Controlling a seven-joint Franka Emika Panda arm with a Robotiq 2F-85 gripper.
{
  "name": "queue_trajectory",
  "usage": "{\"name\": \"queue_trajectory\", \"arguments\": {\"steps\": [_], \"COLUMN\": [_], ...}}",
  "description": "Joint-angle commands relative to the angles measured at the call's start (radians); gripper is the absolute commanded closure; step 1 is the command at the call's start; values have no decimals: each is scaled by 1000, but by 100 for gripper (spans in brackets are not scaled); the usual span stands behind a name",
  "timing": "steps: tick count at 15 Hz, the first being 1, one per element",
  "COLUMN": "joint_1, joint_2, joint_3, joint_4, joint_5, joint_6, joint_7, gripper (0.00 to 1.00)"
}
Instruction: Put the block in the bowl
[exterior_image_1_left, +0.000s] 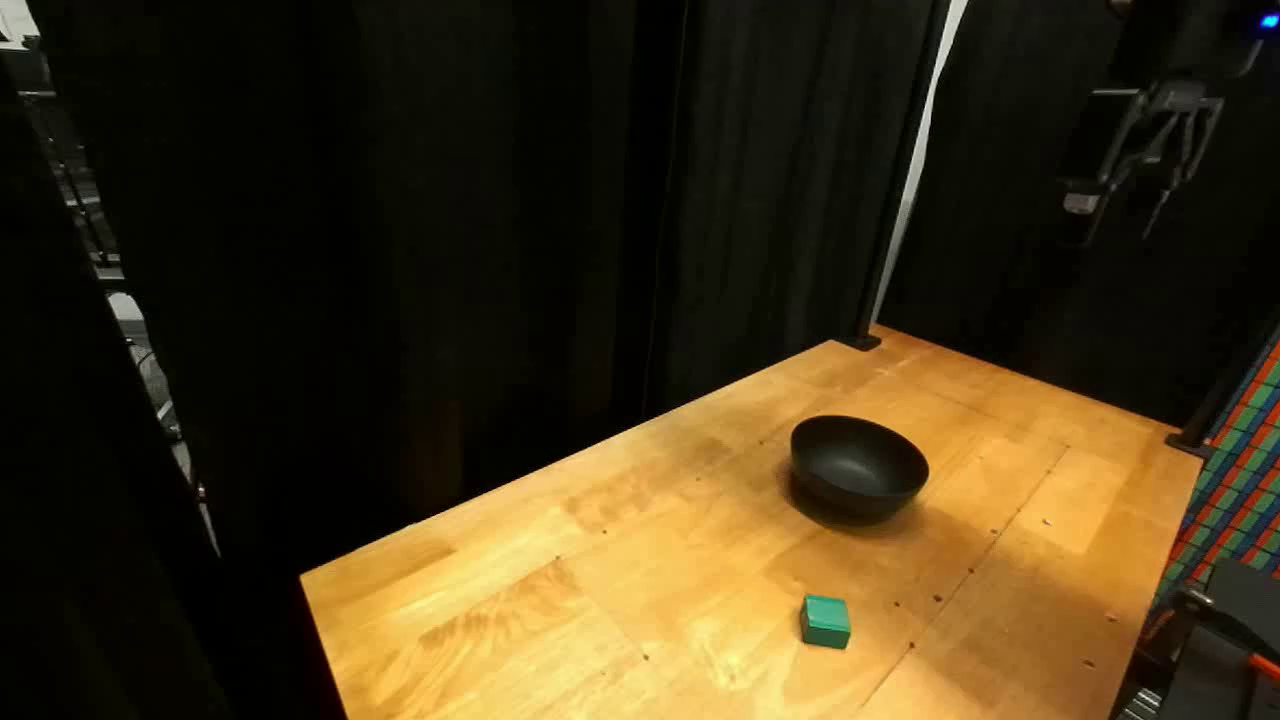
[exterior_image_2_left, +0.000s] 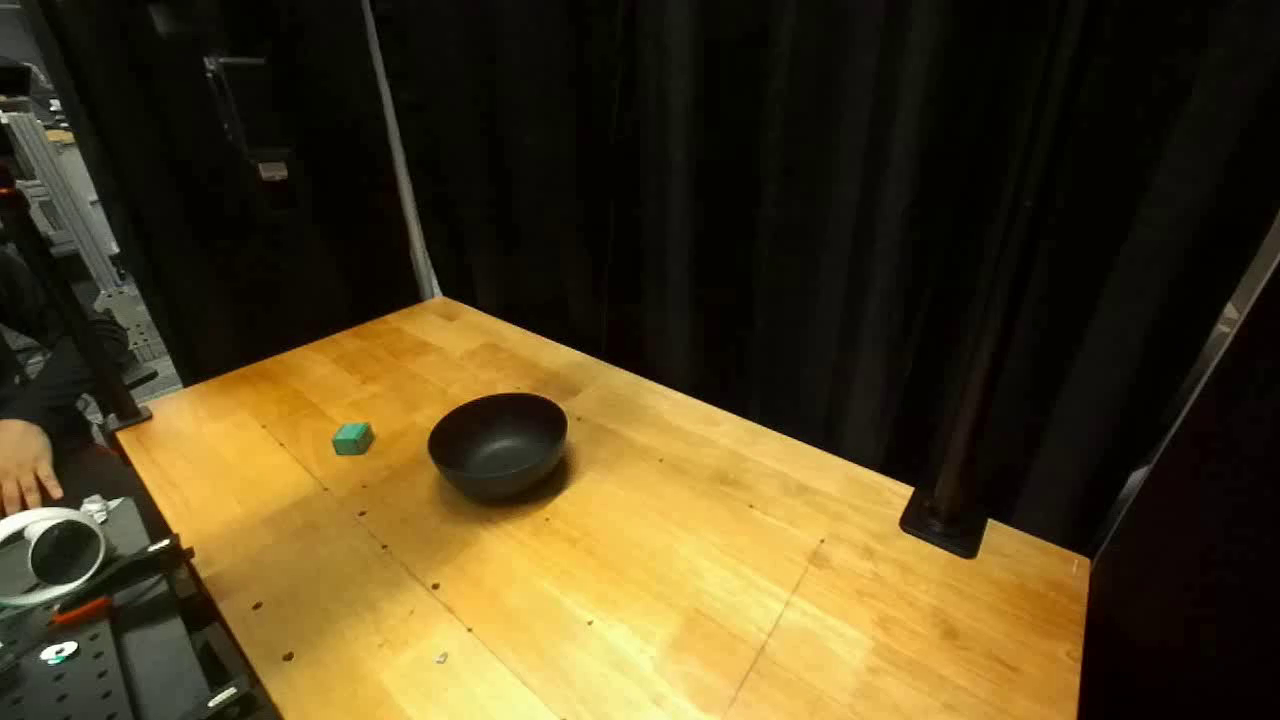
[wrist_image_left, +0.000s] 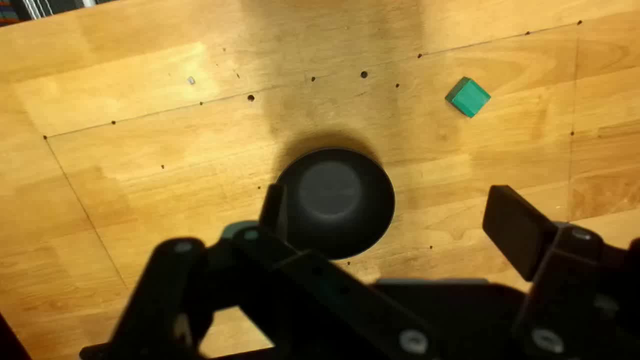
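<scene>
At about 2 o'clock from the bowl (wrist_image_left: 337, 202) in the wrist view: the block (wrist_image_left: 468, 97), sitting on the desk (wrist_image_left: 125, 200), apart from the bowl. The tool (wrist_image_left: 388, 202) has its fingers (wrist_image_left: 271, 207) spread wide, nothing held; in an exterior view the tool (exterior_image_1_left: 1118, 235) hangs well above the desk. I read the step as the approach to the block, pick not yet made.

How I'd run it: shift toward 1 o'clock in the wrist view until the block is centred between the fingers. Travel high; a low sweep could clip the bowl's rim. The block shows as a diamond against the 9-to-3 closing line, so yaw first until the pads (wrist_image_left: 517, 230) square up with two opposite faces. Skip that and they'd likely catch corners and spin it. Then straight down, pads low on the sides, not scraping the desk. Spread looks ample, so centring matters more. Squeeze evenly, lift past rim height, head toward 8 o'clock, let go low over the bowl's centre.
</scene>
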Motion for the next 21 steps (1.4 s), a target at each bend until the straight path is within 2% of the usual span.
{"name": "queue_trajectory", "arguments": {"steps": [1,6,7,11,14,18,21], "joint_1": [-4,-4,-8,18,69,149,193], "joint_2": [0,-5,2,78,188,374,525], "joint_3": [3,3,15,78,115,147,177], "joint_4": [7,18,2,-130,-198,-232,-205], "joint_5": [2,2,-8,-10,48,162,202], "joint_6": [-2,-2,29,257,380,554,713], "joint_7": [-2,-2,18,76,88,67,73], "gripper": [0,0,0,0,0,0,0]}}
